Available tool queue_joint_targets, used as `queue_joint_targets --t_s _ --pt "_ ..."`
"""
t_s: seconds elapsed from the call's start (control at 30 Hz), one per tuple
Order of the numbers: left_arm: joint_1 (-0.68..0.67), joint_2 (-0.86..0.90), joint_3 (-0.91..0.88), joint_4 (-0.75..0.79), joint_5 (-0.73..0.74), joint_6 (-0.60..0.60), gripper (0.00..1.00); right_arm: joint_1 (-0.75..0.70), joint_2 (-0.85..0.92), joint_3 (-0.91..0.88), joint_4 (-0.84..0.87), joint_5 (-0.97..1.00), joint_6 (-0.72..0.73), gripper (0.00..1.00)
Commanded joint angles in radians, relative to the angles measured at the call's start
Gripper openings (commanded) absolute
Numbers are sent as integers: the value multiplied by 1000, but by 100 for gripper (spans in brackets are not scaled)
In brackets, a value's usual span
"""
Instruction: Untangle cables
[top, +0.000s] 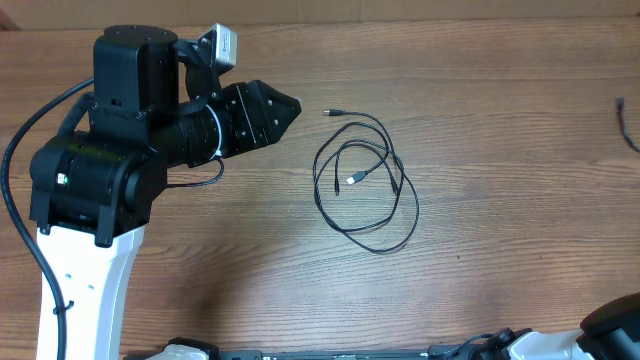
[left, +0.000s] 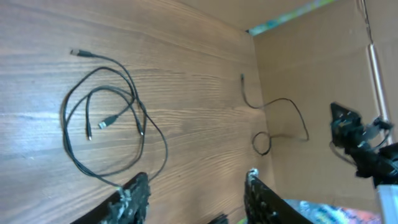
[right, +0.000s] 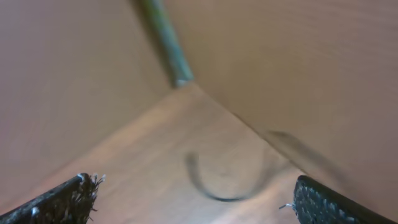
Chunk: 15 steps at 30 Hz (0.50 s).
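Left of the cable tangle, the left gripper hangs with its jaws spread and nothing between them, aimed at the loops. The tangle lies flat on the table, with one free plug poking out at its upper left. Best to pinch that loose end, not the crossed middle, and draw it away slowly. Well right of the tangle, the right gripper is likewise spread and empty above a blurred cable loop.
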<state>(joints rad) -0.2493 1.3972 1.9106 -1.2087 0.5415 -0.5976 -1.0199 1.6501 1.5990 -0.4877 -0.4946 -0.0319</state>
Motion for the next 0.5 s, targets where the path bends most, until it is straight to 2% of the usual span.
queue_joint_targets --t_s 0.0,0.3,0.47 --pt "-7 8 23 1 -5 106 55 13 -11 16 24 -263 6 100" --pt "-7 8 23 -19 -5 246 57 115 -68 16 81 -555 5 100" --pt "-7 8 23 -23 2 299 57 243 -109 16 70 -592 5 100"
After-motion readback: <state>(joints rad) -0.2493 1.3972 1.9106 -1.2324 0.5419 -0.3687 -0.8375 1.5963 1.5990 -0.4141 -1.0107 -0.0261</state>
